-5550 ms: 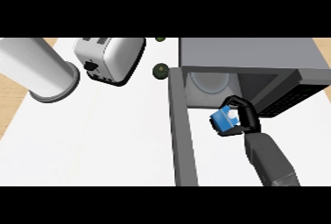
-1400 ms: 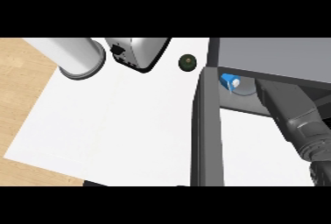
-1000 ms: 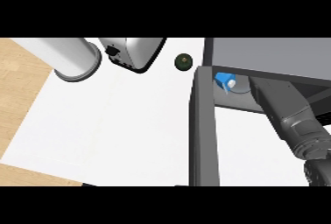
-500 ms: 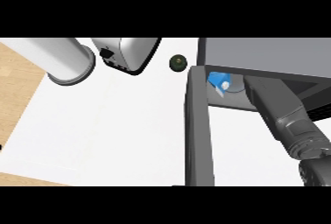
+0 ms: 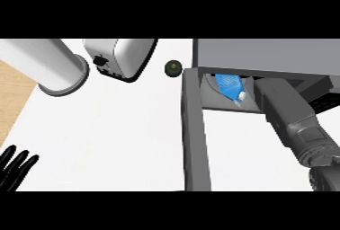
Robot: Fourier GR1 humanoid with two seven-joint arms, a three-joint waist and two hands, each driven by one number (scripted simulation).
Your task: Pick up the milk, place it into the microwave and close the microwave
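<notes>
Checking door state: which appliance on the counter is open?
The microwave at right: its door swings out and the blue milk shows inside. The toaster has no door.

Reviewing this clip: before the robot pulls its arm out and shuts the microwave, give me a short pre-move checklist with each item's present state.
1. Milk inside the microwave cavity: ok, the blue carton shows within the opening.
2. Milk released by the right hand: cannot tell, the hand is hidden inside the cavity; only the right forearm shows.
3. Milk standing upright: cannot tell, it looks tilted from this angle.
4. Microwave door open enough for the arm to withdraw: ok, it stands swung out.
5. Door's swing path free of the arm: not ok, the right forearm reaches through the opening.
6. Left hand out of the way: ok, open at the lower left edge.
</notes>
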